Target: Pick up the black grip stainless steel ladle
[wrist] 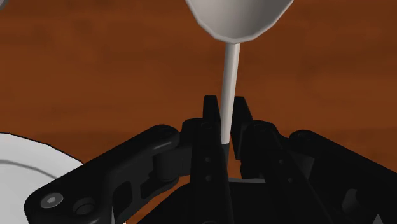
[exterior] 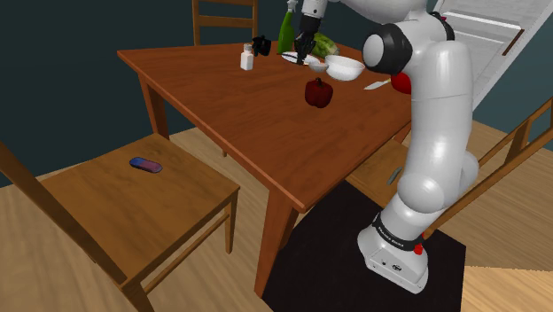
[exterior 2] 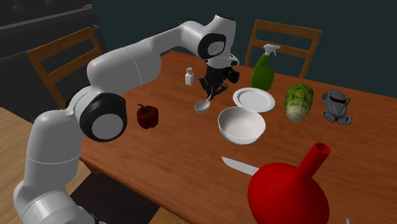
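The ladle has a pale metallic bowl (wrist: 238,16) and a thin stem that runs down into a black grip between the fingers. My black gripper (wrist: 224,107) is shut on that grip, a finger (wrist: 210,114) on each side. In the second exterior view the gripper (exterior 2: 213,89) points down over the brown wooden table (exterior 2: 172,146), and the ladle bowl (exterior 2: 202,105) hangs below it, close to the tabletop; I cannot tell whether it touches. From the shoulder view the gripper (exterior: 306,49) and ladle bowl (exterior: 317,65) are at the table's far side.
Beside the ladle stand a white bowl (exterior 2: 242,124) and a white plate (exterior 2: 254,98). A green spray bottle (exterior 2: 263,70), a cabbage (exterior 2: 298,102), a salt shaker (exterior 2: 189,77), a red pepper (exterior 2: 147,116), a knife (exterior 2: 240,167) and a red jug (exterior 2: 289,191) share the table. Wooden chairs surround it.
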You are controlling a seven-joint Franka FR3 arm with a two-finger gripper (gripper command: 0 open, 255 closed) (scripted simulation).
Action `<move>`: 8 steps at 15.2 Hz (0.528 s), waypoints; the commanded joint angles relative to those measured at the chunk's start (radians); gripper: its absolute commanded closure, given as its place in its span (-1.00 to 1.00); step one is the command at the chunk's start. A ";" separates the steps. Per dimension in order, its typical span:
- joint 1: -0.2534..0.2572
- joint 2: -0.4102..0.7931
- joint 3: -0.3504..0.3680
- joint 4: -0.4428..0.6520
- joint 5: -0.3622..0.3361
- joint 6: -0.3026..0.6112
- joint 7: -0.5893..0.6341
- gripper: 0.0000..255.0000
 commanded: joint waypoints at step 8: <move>-0.045 0.087 0.010 0.250 0.023 -0.160 0.021 1.00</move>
